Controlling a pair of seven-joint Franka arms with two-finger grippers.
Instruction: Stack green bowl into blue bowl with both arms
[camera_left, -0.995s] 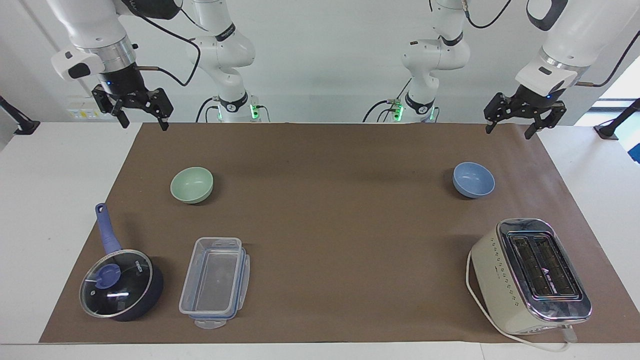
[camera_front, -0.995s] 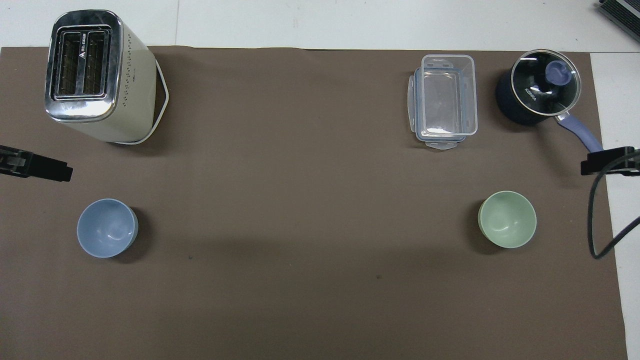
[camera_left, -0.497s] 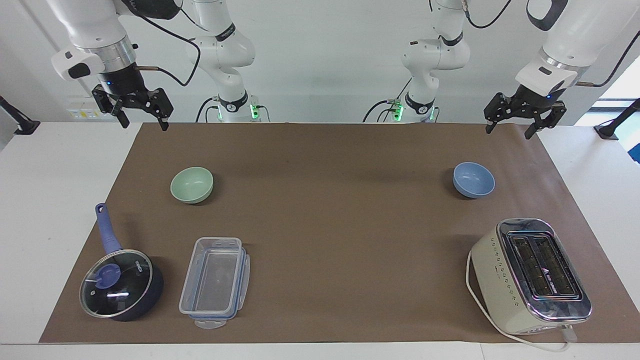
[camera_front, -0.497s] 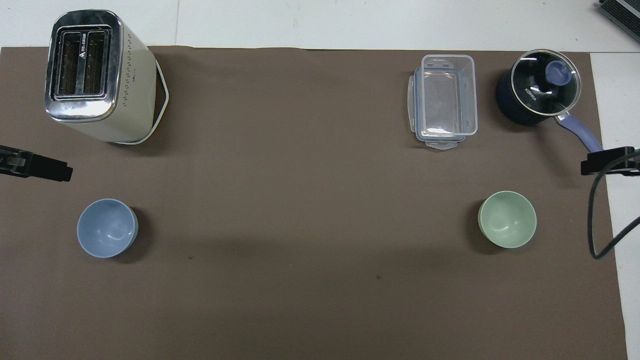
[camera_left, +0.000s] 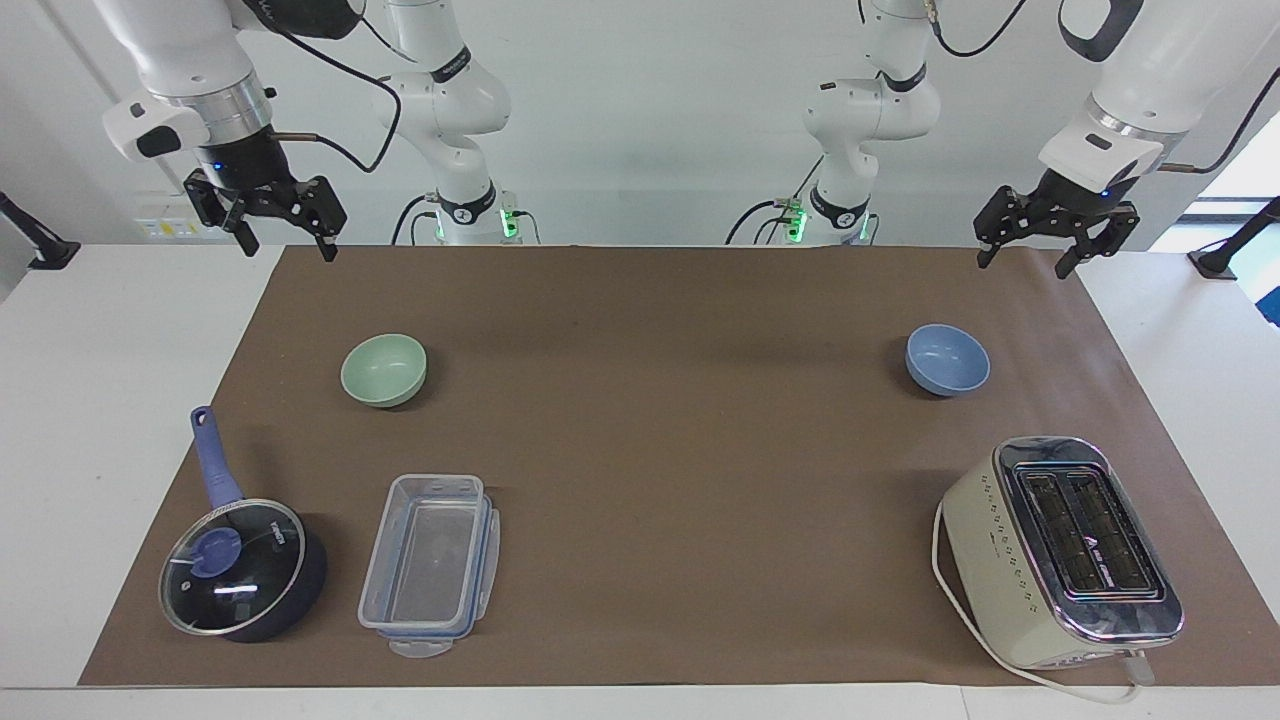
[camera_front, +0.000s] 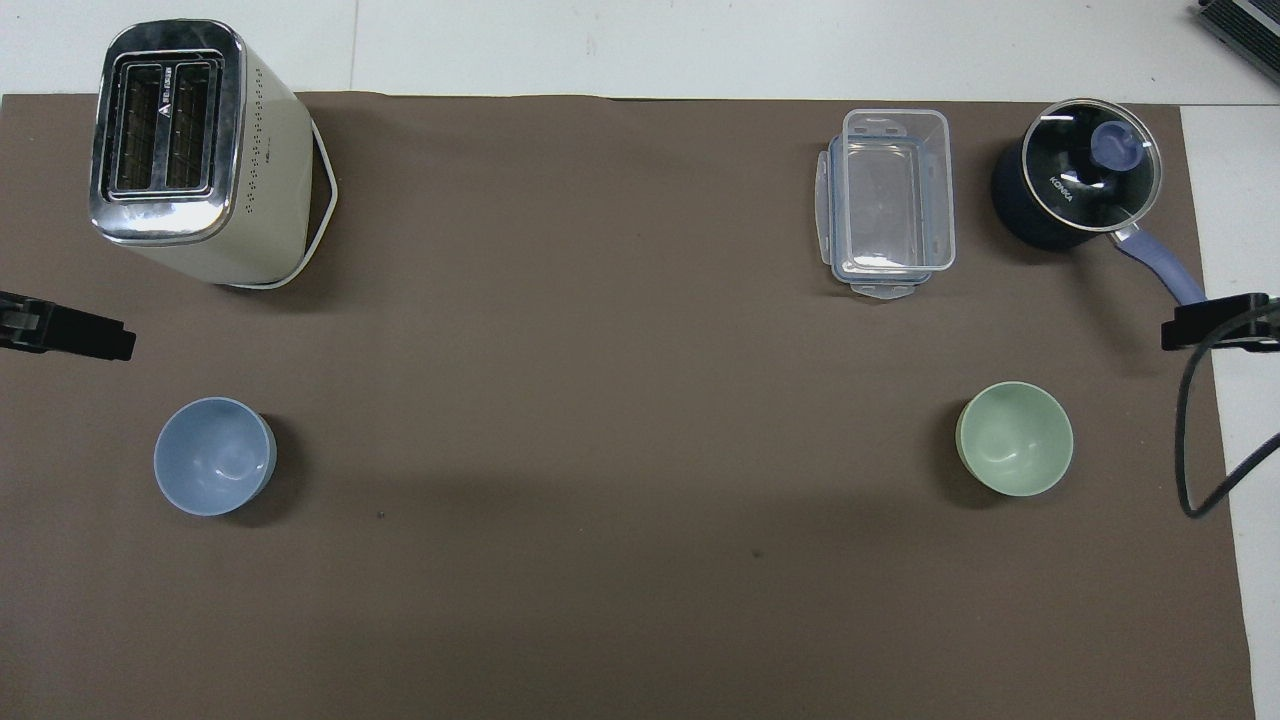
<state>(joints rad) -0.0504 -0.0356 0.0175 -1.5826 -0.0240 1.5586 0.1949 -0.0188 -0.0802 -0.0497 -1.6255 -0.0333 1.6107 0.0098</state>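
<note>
From my remote station I see both arms raised over the two sides of the brown mat (camera_left: 660, 480) that covers the white surface (camera_left: 100, 400). In the facing view the right claw (camera_left: 285, 245) hangs at about ten o'clock, over the mat's side at the right arm's end, its fingers spread wide and holding nothing. The left claw (camera_left: 1030, 262) hangs at about two o'clock over the side at the left arm's end, also spread wide and empty. The green bowl (camera_left: 384, 369) sits upright on the mat toward the right arm's end, well apart from the blue bowl (camera_left: 947, 359), which sits upright toward the left arm's end; both are about the same way out from the robots. Farther from the robots than the green bowl, a dark saucepan (camera_left: 243, 569) with a glass lid stands just beside a clear plastic container (camera_left: 430, 563). Farther out than the blue bowl stands a cream toaster (camera_left: 1060, 550) with its white cord looped round it. In the overhead view only a dark tip of each claw shows at the frame's edges, so I read little from it, perhaps just that neither is over a bowl.
</note>
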